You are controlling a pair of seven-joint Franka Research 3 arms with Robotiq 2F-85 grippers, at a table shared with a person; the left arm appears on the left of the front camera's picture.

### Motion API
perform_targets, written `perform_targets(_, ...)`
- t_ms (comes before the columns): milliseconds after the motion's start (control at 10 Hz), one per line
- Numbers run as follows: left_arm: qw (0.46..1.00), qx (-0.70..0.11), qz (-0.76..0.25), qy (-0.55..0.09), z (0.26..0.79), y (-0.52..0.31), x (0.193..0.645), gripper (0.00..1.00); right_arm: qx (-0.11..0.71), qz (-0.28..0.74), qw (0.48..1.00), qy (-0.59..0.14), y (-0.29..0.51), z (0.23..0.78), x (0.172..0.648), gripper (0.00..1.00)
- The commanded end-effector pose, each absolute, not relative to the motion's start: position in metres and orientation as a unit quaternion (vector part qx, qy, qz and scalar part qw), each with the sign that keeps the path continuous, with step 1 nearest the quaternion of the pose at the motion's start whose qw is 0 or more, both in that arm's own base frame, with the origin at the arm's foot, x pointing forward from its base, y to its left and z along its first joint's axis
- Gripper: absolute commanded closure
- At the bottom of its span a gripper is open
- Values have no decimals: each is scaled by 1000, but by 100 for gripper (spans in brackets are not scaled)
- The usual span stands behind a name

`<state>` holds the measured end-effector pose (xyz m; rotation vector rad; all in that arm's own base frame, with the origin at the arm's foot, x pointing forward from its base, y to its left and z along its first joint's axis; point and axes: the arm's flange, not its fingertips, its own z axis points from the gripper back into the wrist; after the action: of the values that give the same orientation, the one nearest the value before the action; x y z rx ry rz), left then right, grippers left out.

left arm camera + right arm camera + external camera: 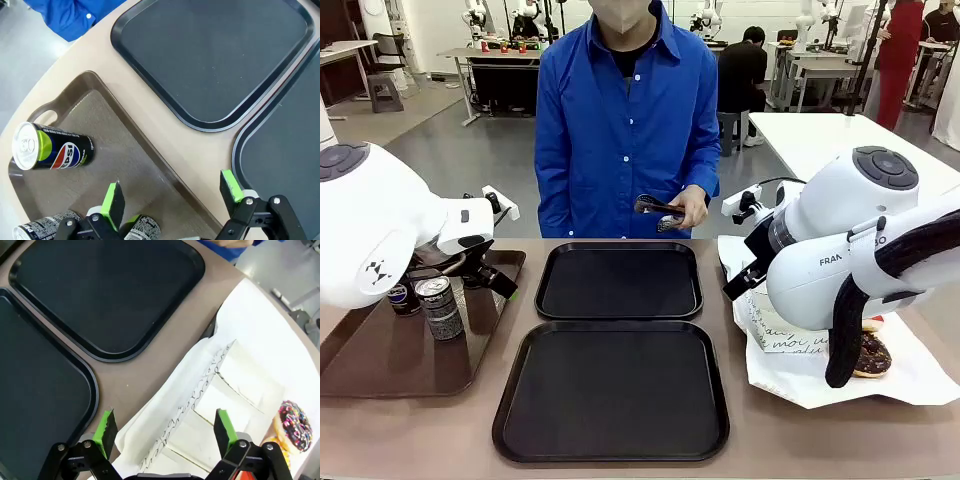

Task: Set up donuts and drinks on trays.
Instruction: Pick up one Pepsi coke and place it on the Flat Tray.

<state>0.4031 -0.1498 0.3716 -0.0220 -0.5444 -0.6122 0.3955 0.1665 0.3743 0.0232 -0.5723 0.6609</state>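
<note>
Two black trays lie mid-table, bare: the far one (620,280) (215,55) (110,290) and the near one (612,390) (285,165) (35,390). Dark drink cans (440,305) stand on a brown tray at the left. My left gripper (495,278) (172,195) hangs open above that brown tray, with a Pepsi can (55,150) farther off and two cans (142,227) just under its fingers. My right gripper (740,280) (165,432) is open above white paper holders (220,390). A chocolate sprinkled donut (870,352) (294,425) lies on the paper beyond it.
The brown tray (380,350) (115,135) takes up the table's left side. A large white paper sheet (910,375) covers the right side. A person in a blue shirt stands at the far edge, one hand holding metal tongs (658,208).
</note>
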Motion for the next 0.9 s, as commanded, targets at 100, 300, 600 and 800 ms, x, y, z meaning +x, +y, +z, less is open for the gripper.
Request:
perform_targets(100,917,-11,-298,-265,372,-150,403,0,11,320,906,-277,167,374,396,0)
perform_targets(300,917,-11,-298,-265,372,-150,403,0,11,320,906,-277,167,374,396,0)
perform_targets(600,917,-11,-298,-265,372,-150,403,0,11,320,906,-277,167,374,396,0)
perform_targets(800,917,-11,-298,-265,372,-150,403,0,11,320,906,-277,167,374,396,0)
